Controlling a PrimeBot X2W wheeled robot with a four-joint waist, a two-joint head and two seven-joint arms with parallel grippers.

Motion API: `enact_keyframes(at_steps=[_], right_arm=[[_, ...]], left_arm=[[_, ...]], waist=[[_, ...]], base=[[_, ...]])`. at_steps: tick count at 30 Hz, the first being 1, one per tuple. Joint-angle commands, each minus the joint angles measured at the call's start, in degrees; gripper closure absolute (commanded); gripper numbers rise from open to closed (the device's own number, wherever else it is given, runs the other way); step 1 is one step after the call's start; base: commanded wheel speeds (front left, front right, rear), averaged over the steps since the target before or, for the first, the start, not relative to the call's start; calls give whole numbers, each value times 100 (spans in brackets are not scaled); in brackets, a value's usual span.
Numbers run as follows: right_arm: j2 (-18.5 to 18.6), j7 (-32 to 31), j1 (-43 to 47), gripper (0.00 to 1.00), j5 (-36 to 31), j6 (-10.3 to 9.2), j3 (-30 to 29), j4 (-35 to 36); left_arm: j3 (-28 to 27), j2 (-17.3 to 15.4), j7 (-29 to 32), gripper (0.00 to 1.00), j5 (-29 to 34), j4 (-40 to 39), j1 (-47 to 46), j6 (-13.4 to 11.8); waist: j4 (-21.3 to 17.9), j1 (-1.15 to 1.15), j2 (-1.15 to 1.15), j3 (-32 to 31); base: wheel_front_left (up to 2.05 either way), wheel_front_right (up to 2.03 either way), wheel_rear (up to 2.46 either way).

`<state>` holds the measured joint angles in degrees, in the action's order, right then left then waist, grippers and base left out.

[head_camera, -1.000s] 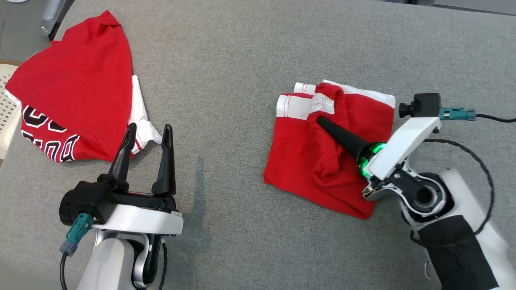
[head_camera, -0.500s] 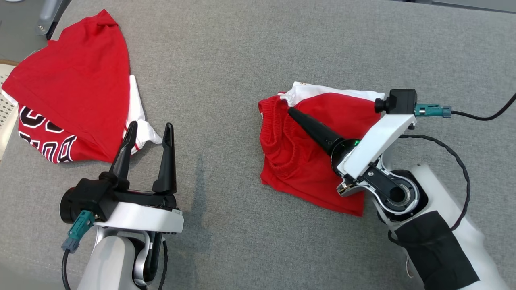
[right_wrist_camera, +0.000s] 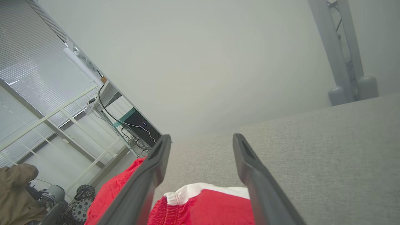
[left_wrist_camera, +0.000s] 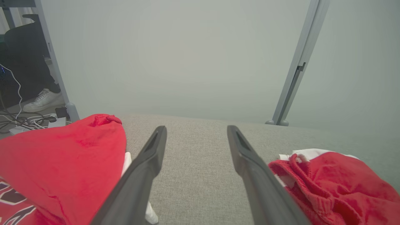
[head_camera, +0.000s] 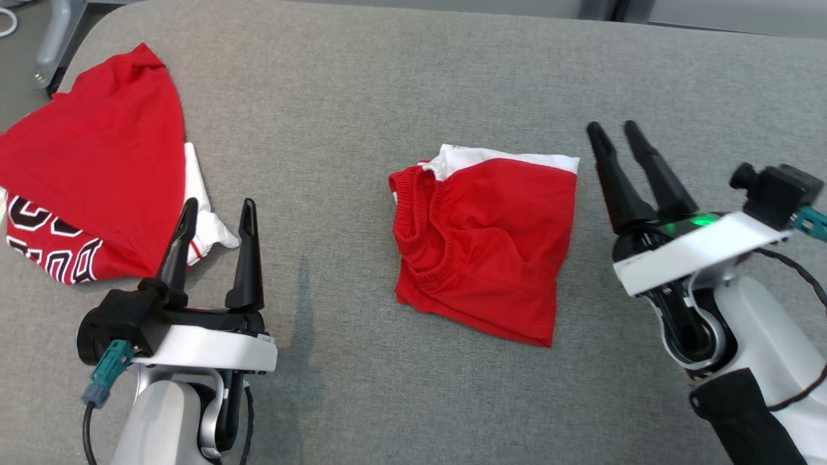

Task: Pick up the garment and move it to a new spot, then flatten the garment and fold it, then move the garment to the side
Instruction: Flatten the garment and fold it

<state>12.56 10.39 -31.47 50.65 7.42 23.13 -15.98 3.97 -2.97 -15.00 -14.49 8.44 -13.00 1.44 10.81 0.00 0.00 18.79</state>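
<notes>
This looks to me like a robotics lab or test room, not a home. Beyond the jaws of my left gripper (left_wrist_camera: pixel 197 128), a plain pale wall (left_wrist_camera: pixel 200 47) rises behind the grey cloth-covered table (left_wrist_camera: pixel 200 150). A bare metal post (left_wrist_camera: pixel 293 78) stands to their right. To their left, loose cables (left_wrist_camera: pixel 18 120) lie on the floor near a person's white shoe (left_wrist_camera: pixel 43 100). Left of the jaws of my right gripper (right_wrist_camera: pixel 201 136) I see window blinds (right_wrist_camera: pixel 31 62), wires trailing to a dark box (right_wrist_camera: pixel 142 126), and small machine wheels (right_wrist_camera: pixel 78 212) on the floor.
</notes>
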Motion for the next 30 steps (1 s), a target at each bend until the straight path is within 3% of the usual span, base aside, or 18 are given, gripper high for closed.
enact_keyframes(at_steps=[1,8,16,30], right_arm=[[91,121,85,0,-183,13,-65,-15],[246,477,693,0,-1637,13,-927,287],[-57,487,1636,0,-2971,13,-2043,883],[-360,379,2624,0,-3564,13,-2385,1103]], left_arm=[[-43,-35,-23,0,23,-5,64,-25],[-193,-87,-22,0,-29,-29,75,12],[-190,-156,14,0,-82,77,215,57],[-127,-285,290,0,-107,104,812,-42]], waist=[[-63,0,0,-39],[-272,0,0,-127],[-486,0,0,-376],[-700,0,0,-1174]], base=[[0,0,0],[0,0,0],[0,0,0],[0,0,0]])
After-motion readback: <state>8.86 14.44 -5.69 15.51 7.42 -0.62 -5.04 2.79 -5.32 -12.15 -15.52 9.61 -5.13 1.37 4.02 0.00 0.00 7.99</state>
